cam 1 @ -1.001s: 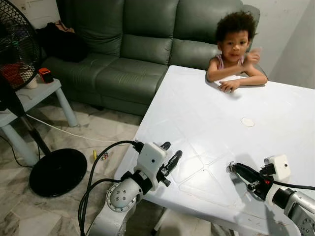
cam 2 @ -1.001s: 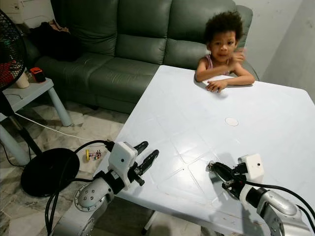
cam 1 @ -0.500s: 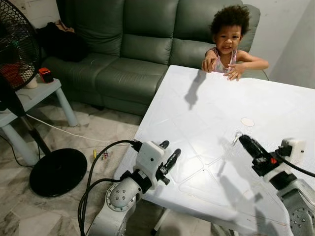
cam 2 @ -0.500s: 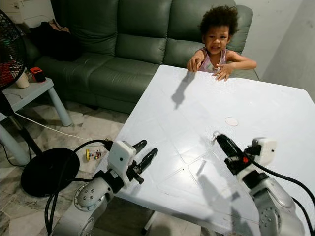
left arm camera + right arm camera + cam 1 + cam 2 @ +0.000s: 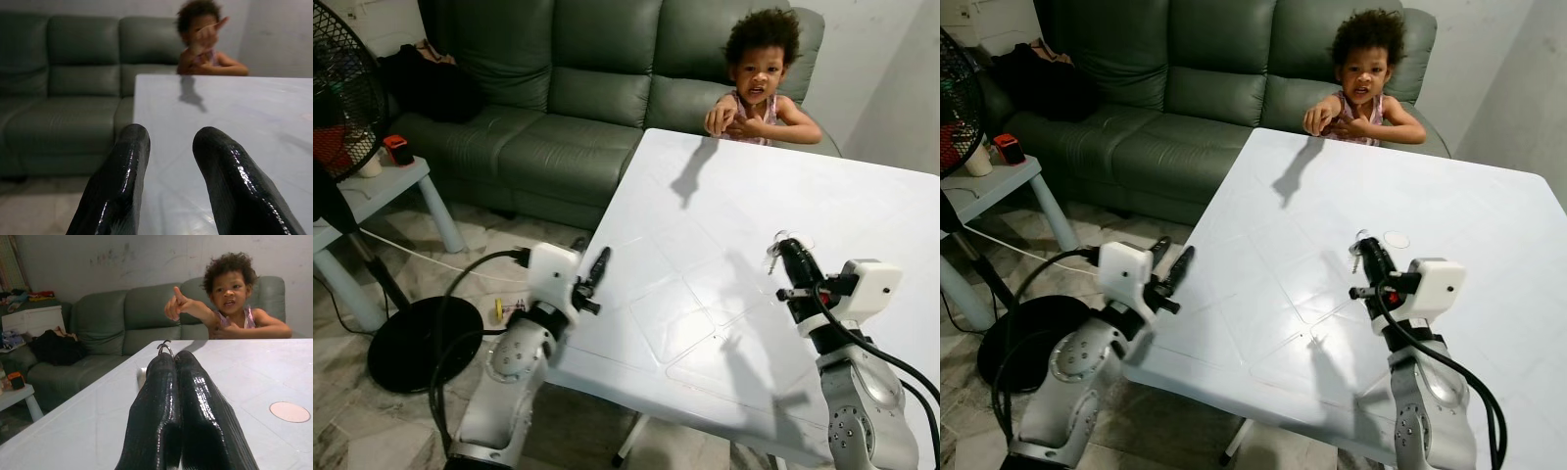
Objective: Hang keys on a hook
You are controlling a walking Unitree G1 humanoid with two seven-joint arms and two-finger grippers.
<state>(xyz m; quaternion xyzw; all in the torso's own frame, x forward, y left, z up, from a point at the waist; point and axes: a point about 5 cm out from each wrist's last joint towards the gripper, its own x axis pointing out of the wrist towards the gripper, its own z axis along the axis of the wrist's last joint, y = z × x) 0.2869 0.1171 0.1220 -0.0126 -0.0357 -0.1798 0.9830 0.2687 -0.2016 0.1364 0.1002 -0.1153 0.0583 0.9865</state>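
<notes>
While the right gripper (image 5: 788, 251) is raised above the white table (image 5: 705, 196), its two fingers are pressed together on a key ring (image 5: 165, 347), which pokes out at the tips; keys (image 5: 1357, 257) dangle just under them, clear of the tabletop. Small round disc (image 5: 289, 411) lies on the table near the gripper, on its far side. Left gripper (image 5: 597, 269) sits at the table's left edge, fingers (image 5: 117, 186) apart, nothing between them. Person (image 5: 759, 73) at the far edge of the table, one hand (image 5: 175, 307) up and pointing. Green sofa (image 5: 558, 88) behind; standing fan (image 5: 347, 117) on the floor to the left.
</notes>
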